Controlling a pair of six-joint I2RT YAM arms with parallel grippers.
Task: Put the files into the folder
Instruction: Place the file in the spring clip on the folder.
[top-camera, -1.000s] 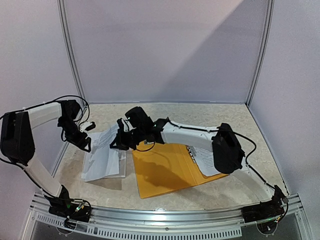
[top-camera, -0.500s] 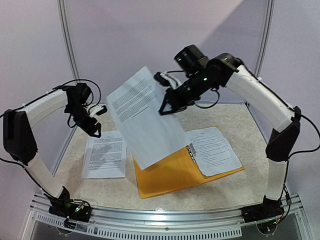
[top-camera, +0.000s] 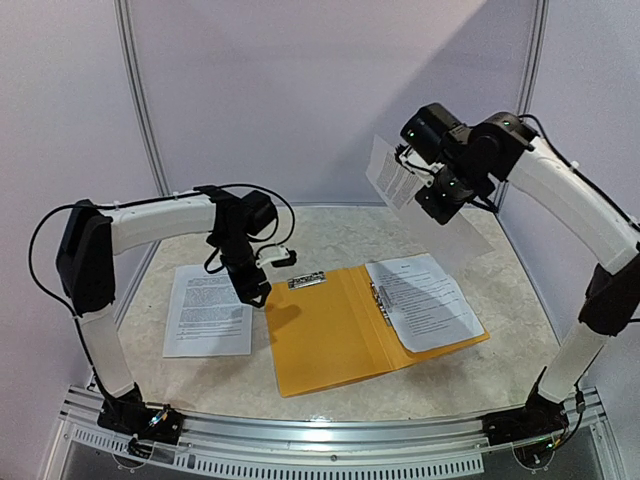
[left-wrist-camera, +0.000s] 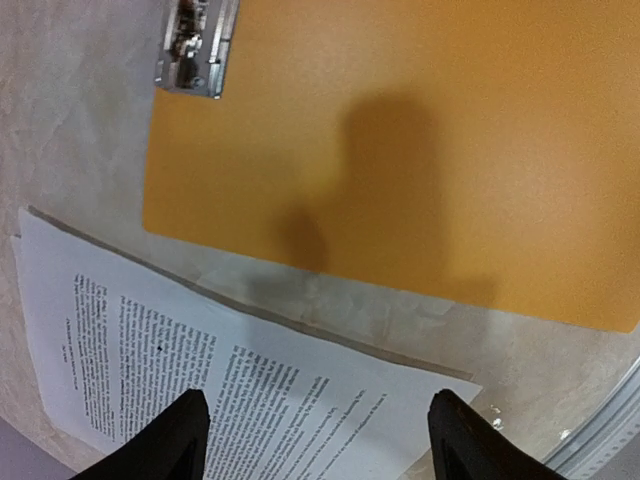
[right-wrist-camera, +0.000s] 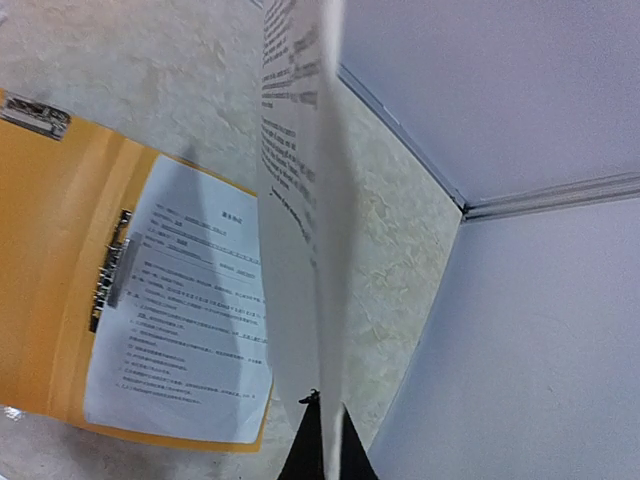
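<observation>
**A:** What is the right gripper (right-wrist-camera: 322, 445) doing?

**B:** It is pinching one edge of a single sheet (right-wrist-camera: 290, 250), with its jaws closed tight on the paper. It is holding the sheet high in the air above the far right part of the table (top-camera: 330, 225), edge-on to its own camera.

**A:** Is anything on it readable?

**B:** Lines of black print are showing, but they are too small and blurred to make out.

**A:** And the left gripper (left-wrist-camera: 320, 440)?

**B:** Its jaws are standing wide apart and gripping nothing. It is hovering low over the stack of sheets (left-wrist-camera: 200, 380), which is lying flat on the table just left of the folder (top-camera: 320, 345).

**A:** How is the folder lying?

**B:** It is lying open and flat near the front middle. Its left half is showing bare orange. Another sheet (top-camera: 425, 300) is sitting on the right half, beside the metal clip (top-camera: 379, 298) along the fold, and its heading is too blurred to read. A small metal bar (left-wrist-camera: 196, 45) is resting at the folder's far left corner.
</observation>
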